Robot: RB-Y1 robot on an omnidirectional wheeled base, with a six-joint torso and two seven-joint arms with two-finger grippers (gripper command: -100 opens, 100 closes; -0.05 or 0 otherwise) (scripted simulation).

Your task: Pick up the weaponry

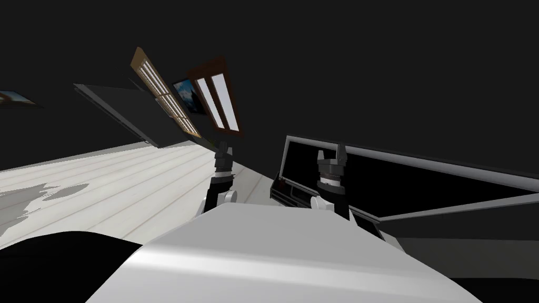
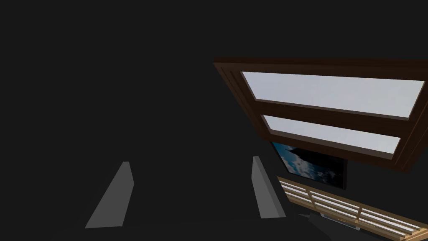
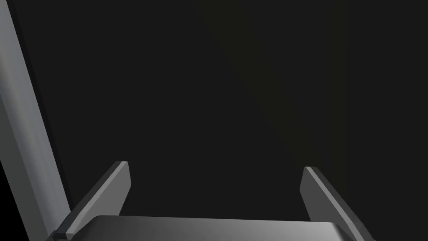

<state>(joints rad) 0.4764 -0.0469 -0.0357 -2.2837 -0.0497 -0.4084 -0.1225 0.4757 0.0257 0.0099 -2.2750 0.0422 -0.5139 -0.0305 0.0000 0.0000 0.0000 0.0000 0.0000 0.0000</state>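
**Nothing in hand; the search looks barely begun**

At the far left a small framed picture [image 1: 16,99] hangs on a dark wall; below it lies a floor [image 1: 105,179] of pale, matte planks; next comes a flat, dark slab [image 1: 126,113], thin and sharp-edged; then a light wooden window [image 1: 163,94] with slim bars, a sky picture [image 1: 188,96], and a dark-brown window [image 1: 218,100] with two bright panes. The left gripper [image 1: 223,148] is raised, its blade fingers [image 2: 113,196] wide apart and empty; the right gripper [image 1: 331,153] is spread even wider, holding nothing, in front of a grey-edged frame [image 1: 421,159] around a black area. Where the weaponry lies I cannot tell; by my reckoning finding it, reaching it and gripping it are all left to do.
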